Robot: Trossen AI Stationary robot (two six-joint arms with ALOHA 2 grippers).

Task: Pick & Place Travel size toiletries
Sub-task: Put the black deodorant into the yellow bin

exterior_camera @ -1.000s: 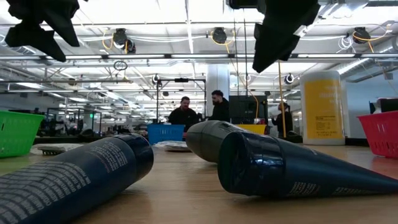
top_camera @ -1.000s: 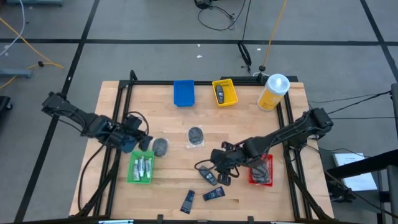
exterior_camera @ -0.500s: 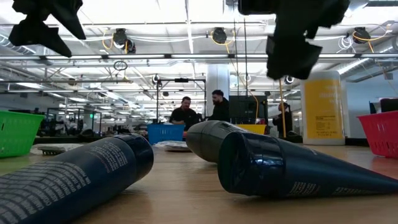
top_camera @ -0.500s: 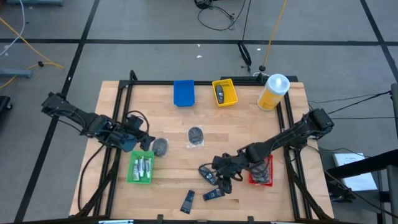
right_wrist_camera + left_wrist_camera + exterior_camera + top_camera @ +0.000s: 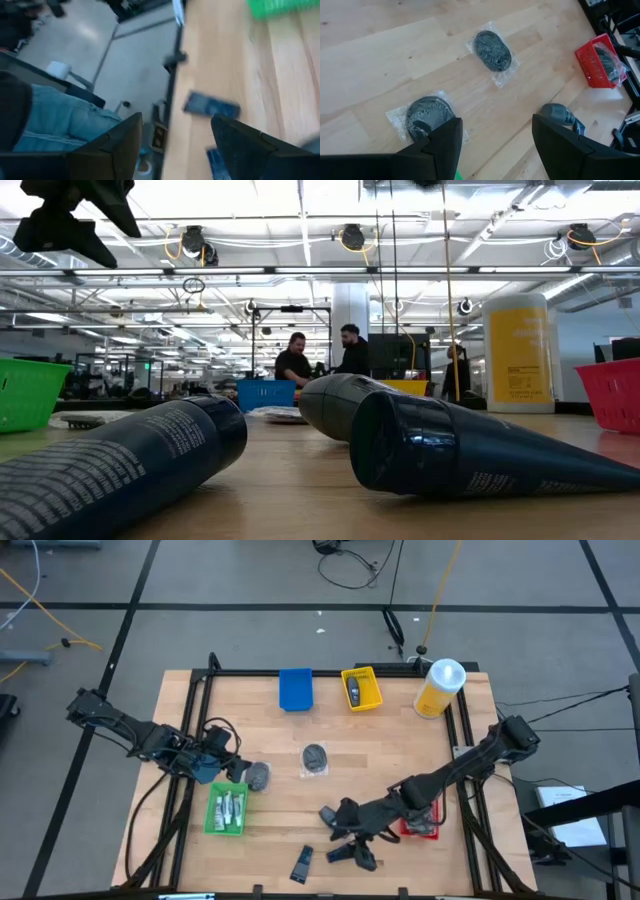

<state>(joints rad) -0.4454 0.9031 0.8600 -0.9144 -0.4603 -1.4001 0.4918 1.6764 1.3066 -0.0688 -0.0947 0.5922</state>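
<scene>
Behind the green tray (image 5: 226,810), our left gripper (image 5: 222,762) waits with its jaws wide over a bagged dark disc (image 5: 258,775). Right of that tray, our right gripper (image 5: 350,837) hangs wide and empty above the dark flat tubes (image 5: 343,852) at the desk (image 5: 390,750) front edge. We should centre on one tube, descend squarely and close across its narrow width.

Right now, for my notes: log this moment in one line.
right gripper open, over dark tubes | left gripper open, above wrapped disc

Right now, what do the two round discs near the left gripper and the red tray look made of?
Both discs: dark, dull, textured, likely fibre or scrubby pad; each sealed in clear glossy film that crinkles and glints. Red tray: moulded plastic by the look, slotted lattice walls. Left gripper hovers open above the nearer disc.
</scene>
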